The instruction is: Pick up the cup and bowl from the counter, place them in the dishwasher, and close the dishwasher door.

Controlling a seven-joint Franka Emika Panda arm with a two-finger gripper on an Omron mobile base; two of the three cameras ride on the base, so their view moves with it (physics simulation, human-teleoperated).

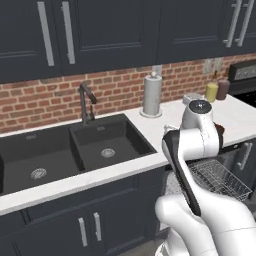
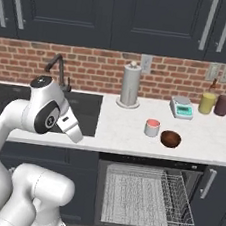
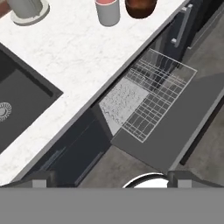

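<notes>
The cup, light grey with a red-pink top, stands on the white counter right of the sink. Just to its right sits the dark-brown bowl. In the hand view the cup and the bowl lie at the top edge. Below them the dishwasher has its wire rack pulled out over the dropped dishwasher door. My gripper is open and holds nothing. It hangs high over the counter's front edge, well short of the cup.
A tall grey paper roll stands at the back of the counter. A small scale, a yellow jar and a dark red jar are at the back right. The black double sink and faucet lie left.
</notes>
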